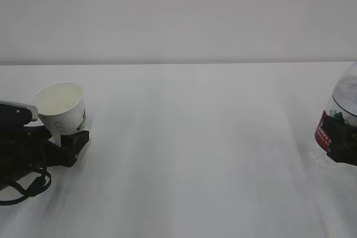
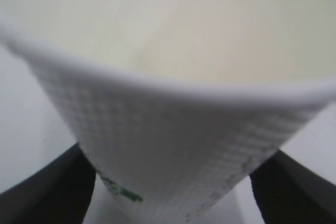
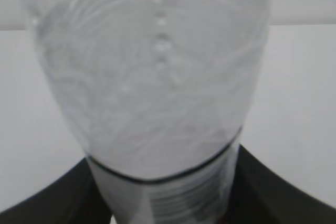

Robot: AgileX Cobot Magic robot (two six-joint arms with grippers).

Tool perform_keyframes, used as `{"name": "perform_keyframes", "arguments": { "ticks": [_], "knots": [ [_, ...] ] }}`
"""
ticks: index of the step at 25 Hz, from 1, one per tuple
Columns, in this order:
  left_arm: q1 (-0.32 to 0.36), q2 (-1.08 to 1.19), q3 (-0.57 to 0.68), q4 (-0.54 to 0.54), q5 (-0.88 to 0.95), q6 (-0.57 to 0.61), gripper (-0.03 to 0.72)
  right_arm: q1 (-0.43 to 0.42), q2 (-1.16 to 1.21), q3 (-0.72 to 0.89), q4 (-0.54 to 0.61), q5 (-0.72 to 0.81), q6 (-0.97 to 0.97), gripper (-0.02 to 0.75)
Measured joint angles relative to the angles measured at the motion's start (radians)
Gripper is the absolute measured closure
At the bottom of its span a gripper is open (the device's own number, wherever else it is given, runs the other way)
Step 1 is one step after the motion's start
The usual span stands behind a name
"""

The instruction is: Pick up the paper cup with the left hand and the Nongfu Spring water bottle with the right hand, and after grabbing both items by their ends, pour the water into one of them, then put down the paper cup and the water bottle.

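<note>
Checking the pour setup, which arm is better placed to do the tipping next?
Probably the right: the right hand is around the Nongfu Spring water bottle, while the left hand is still open around the paper cup, mouth open to receive.

Paper cup [image 1: 62,110]: matt white paper; in the left wrist view [image 2: 173,145] the outer wall shows a fine embossed grid texture, rim rolled smooth, inside cream and smooth.

Water bottle [image 1: 340,116], far right: clear thin plastic, faintly glossy, ribbed low down in the right wrist view [image 3: 157,93]; label red, printed film.

Left gripper [image 1: 71,144] fingers [image 2: 47,192]: black, matt, plastic-looking.

Table [image 1: 195,154]: white, smooth, matt with soft sheen.
</note>
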Motion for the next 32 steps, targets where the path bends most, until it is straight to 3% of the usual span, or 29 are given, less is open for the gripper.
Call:
{"name": "perform_keyframes", "arguments": {
  "ticks": [18,26,32],
  "knots": [
    [0.000,0.009,-0.077,0.000,0.000,0.000,0.007,0.000,0.000,0.000,0.000,0.000,-0.002,0.319],
    [0.000,0.009,-0.078,0.000,-0.002,0.000,0.120,0.000,0.000,0.000,0.000,0.000,-0.002,0.319],
    [0.000,0.009,-0.078,0.000,-0.004,0.000,0.136,0.000,0.000,0.000,0.000,0.000,-0.002,0.319]
  ]
}}
